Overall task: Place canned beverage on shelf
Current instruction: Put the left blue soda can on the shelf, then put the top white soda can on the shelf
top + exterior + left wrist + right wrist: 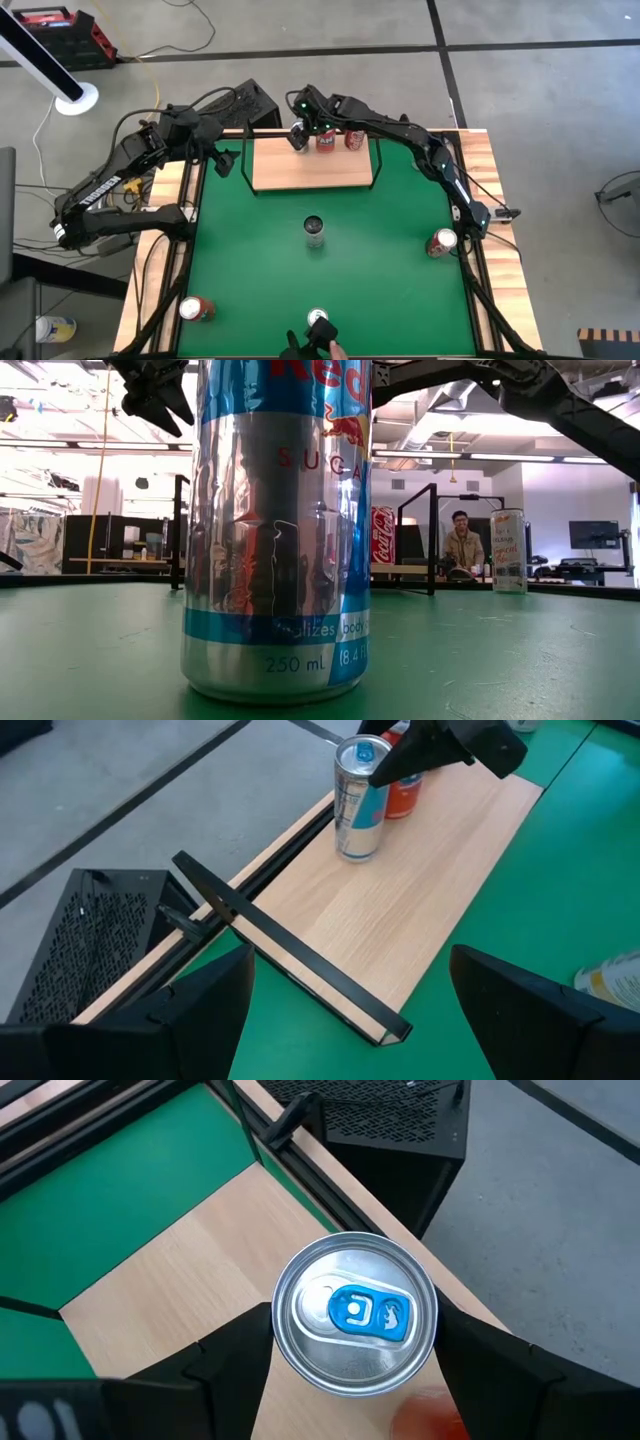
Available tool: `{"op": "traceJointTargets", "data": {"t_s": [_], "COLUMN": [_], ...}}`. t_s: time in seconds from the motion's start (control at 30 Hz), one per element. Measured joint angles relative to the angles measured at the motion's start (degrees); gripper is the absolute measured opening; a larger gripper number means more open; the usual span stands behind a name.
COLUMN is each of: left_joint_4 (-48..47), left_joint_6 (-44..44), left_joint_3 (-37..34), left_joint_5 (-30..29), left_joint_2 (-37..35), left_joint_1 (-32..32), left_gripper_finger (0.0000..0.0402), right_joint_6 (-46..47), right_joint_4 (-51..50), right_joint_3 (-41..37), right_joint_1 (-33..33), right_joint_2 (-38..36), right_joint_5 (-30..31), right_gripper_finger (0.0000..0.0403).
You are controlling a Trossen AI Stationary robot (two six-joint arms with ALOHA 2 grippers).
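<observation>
- While the right end effector (299, 133) hangs over the far edge of the shelf (310, 170), its two fingers (235, 1355) stand apart on either side of a silver-and-blue can (355, 1318), which stands upright on the wood; whether the pads touch the can's wall I cannot tell.
- Just beside that end effector, along the same far edge, stand two red cans (326, 140), the nearer one close against the silver-and-blue can in the left wrist view (403, 790).
- Under and in front of the end effector the light-wood board lies bare, with a thin black wire frame (290, 955) at its end.
- Across the shelf's end from it, the left end effector (222, 160) hovers over the green mat (390, 230) beside the board, its fingers (205, 1005) spread wide and holding nothing.
- Well away from both end effectors, further cans wait on the table: a dark-topped can (314, 231) upright in the middle of the mat, one near the right edge (440, 242), one at the near left corner (195, 309), and a tall silver-and-blue can (275, 530) at the near edge, filling the low view.
- Beyond the table, a person (463, 545) sits in the room behind.
</observation>
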Motion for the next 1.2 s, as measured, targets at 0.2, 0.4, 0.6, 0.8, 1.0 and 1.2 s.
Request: {"op": "traceJointTargets", "data": {"t_s": [0.2,0.4,0.6,0.8,1.0,1.2], "left_joint_4": [-0.5,-1.0,-1.2,-1.2,-1.4,-1.5], "left_joint_6": [0.0,0.0,0.0,0.0,0.0,-0.5], "left_joint_3": [0.0,0.0,0.0,0.0,0.0,0.0], "left_joint_5": [0.0,0.0,0.0,0.0,0.0,0.5], "left_joint_2": [0.0,0.0,0.0,0.0,0.0,0.0], "left_joint_1": [0.0,0.0,0.0,0.0,0.0,0.0], "left_gripper_finger": [0.0320,0.0320,0.0320,0.0320,0.0320,0.0320], "right_joint_6": [0.0,-0.1,-0.8,-1.9,-1.7,-1.7], "right_joint_4": [0.0,0.0,0.0,-0.1,-0.9,-1.8], "right_joint_3": [0.0,0.0,0.0,0.0,0.0,0.6], "right_joint_1": [0.0,0.0,-0.1,-0.1,-0.1,-0.1], "right_joint_2": [0.0,0.0,0.0,0.0,0.1,0.1], "right_joint_5": [0.0,0.0,-1.2,-1.4,-1.0,-0.1], "right_gripper_finger": [0.0291,0.0291,0.0291,0.0300,0.0344,0.0377]}}
